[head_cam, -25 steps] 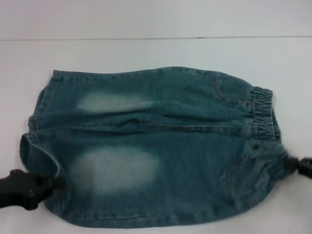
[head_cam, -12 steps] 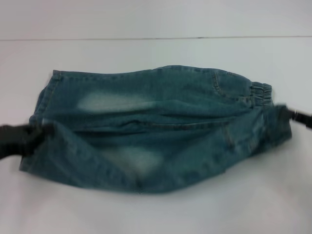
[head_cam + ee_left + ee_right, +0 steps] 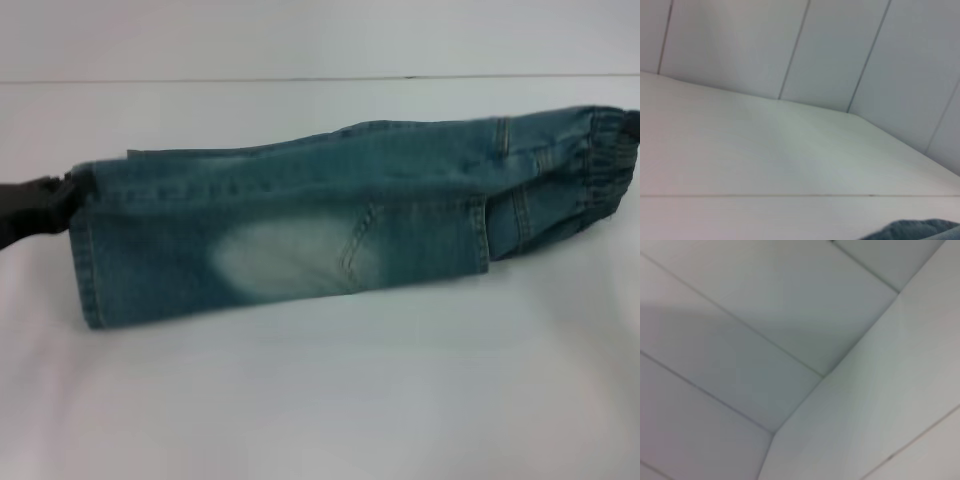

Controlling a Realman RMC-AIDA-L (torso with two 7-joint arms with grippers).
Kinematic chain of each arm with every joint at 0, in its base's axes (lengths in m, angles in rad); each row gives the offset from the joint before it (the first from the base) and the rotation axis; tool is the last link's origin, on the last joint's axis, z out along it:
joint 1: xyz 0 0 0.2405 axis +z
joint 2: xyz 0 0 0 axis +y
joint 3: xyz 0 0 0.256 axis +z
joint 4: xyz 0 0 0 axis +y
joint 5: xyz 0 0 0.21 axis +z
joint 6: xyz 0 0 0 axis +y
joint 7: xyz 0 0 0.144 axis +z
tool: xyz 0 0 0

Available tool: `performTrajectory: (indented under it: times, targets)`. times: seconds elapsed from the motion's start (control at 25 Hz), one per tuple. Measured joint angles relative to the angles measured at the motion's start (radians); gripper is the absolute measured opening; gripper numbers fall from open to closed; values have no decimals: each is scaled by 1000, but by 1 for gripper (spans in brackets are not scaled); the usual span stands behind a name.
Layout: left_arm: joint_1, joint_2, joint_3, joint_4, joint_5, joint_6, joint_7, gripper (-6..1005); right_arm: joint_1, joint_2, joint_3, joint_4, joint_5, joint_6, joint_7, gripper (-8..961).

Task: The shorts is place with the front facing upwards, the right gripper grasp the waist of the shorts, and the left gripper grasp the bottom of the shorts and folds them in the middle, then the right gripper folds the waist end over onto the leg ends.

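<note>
So the denim shorts are lying lengthwise across the white table, doubled over into one long narrow band — the faded patch sits on the flap facing the camera, roughly in the middle of the band. The elastic waist is the end on the robot's right, the leg hems are the end on its left.

The left gripper is right at the leg-hem end of the shorts, at the upper corner, and its dark tip meets the cloth there. From how the denim is pulled taut from that corner it looks like the jaws are pinching the hem, with the fabric held between them.

At the waist end only a dark sliver shows beside the gathered elastic at the frame edge, probably the right gripper, and its jaws are pressed together. The waist end does sit a bit higher than the rest of the shorts.

The left wrist view just catches a corner of denim over the table and a panelled wall behind — the right wrist view shows only wall and table.
</note>
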Motion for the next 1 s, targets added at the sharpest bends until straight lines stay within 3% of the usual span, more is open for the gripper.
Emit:
performTrajectory:
  times: [0.72, 0.84, 0.88, 1.0]
  targets:
    - [-137, 19, 35, -134, -39, -244, 68, 34, 121, 8, -8, 54, 64, 299, -12, 73]
    - [-156, 12, 45, -155, -46, -312, 103, 42, 151, 16, -8, 75, 65, 380, -42, 91]
    - [-182, -5, 53, -186, -66, -423, 140, 45, 159, 20, -7, 78, 70, 404, -63, 97]
    - [-209, -6, 56, -225, -77, -497, 146, 53, 179, 37, -6, 83, 104, 470, -150, 115]
